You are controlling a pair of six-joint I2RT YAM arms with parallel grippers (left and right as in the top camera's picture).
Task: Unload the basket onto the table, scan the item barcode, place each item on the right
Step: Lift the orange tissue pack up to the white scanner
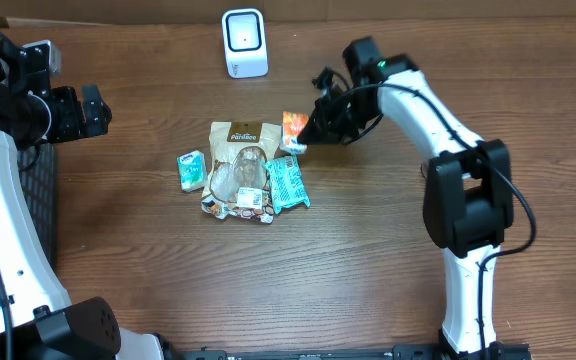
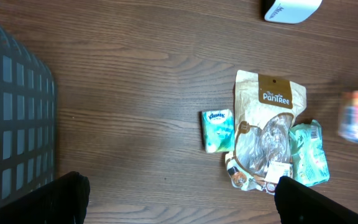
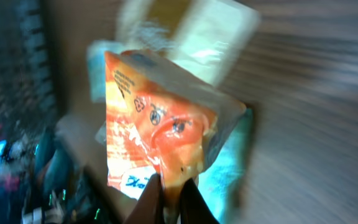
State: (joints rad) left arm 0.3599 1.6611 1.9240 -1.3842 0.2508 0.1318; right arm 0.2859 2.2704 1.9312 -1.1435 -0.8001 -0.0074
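Observation:
My right gripper (image 1: 309, 134) is shut on the lower edge of an orange tissue packet (image 1: 293, 127), holding it at the right end of the pile. In the right wrist view the orange packet (image 3: 154, 130) fills the middle, pinched between the two fingers of the right gripper (image 3: 171, 185); the picture is motion-blurred. The same packet shows as an orange blur (image 2: 356, 117) in the left wrist view. No barcode can be made out on it. The white scanner (image 1: 244, 42) stands at the back of the table. My left gripper (image 1: 93, 108) hangs open at the far left, with nothing between its fingers (image 2: 73, 193).
A pile lies mid-table: a tan PanTree bag (image 1: 240, 150), a small Kleenex pack (image 1: 191, 170) and a teal packet (image 1: 288, 183). A black mesh basket (image 2: 11, 124) sits at the left edge.

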